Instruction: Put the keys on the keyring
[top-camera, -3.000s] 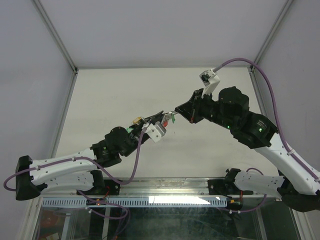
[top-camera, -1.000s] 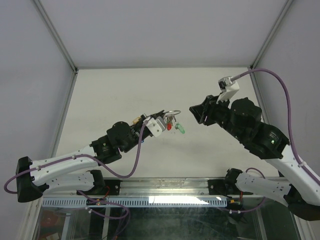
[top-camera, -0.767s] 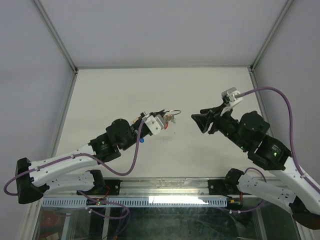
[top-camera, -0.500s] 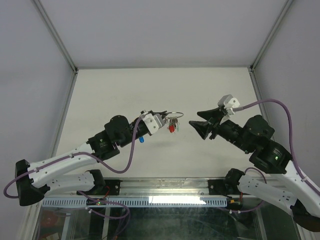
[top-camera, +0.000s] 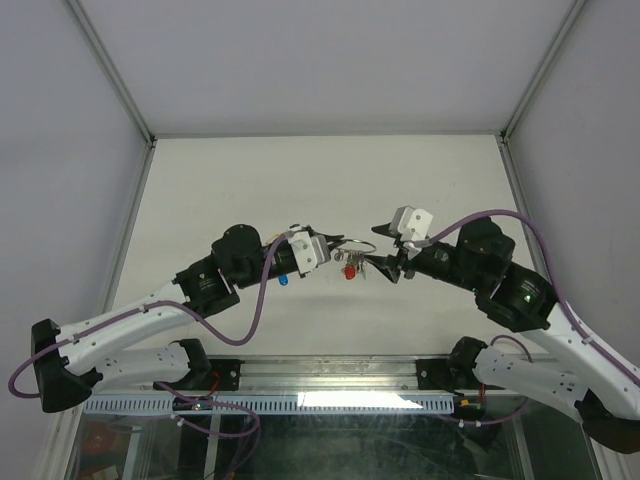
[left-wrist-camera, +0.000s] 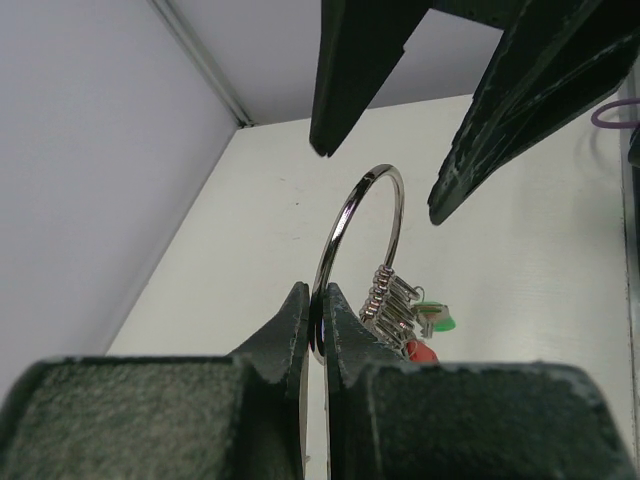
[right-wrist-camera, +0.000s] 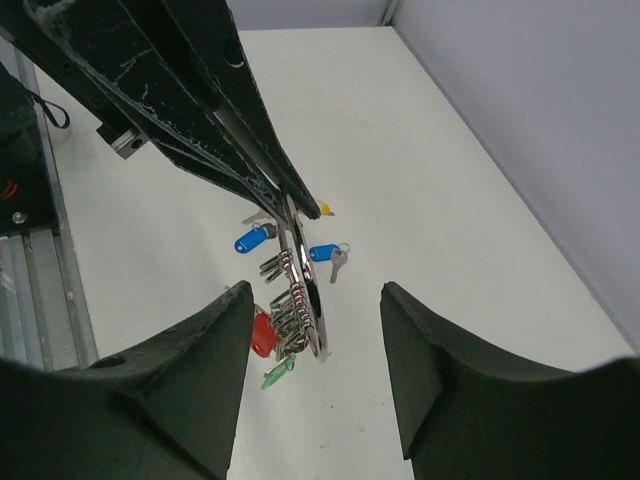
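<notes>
My left gripper (left-wrist-camera: 312, 300) is clenched on the near edge of the keyring (left-wrist-camera: 383, 171) and holds it in the air above the table (right-wrist-camera: 420, 150), with the red-capped key (right-wrist-camera: 262, 335), the green-capped key (right-wrist-camera: 278, 374) and the rest of the bunch hanging low on the wire. My right gripper (right-wrist-camera: 315, 290) is released, its jaws spread wide on either side of the ring's far end and not touching it. I read this step as taking a second hold on the ring. To do it well I want the wire centred between the pads, so I line up in the right wrist view, where the ring shows edge-on. I aim to bite bare wire above the bunch, because a pad landing on a key would twist the ring in the left grip. I close slowly and keep the left hold firm until the right one is sure. Two blue-capped keys (right-wrist-camera: 250, 241) and a yellow-capped one (right-wrist-camera: 325, 210) lie loose on the table below, so the task looks far from finished
</notes>
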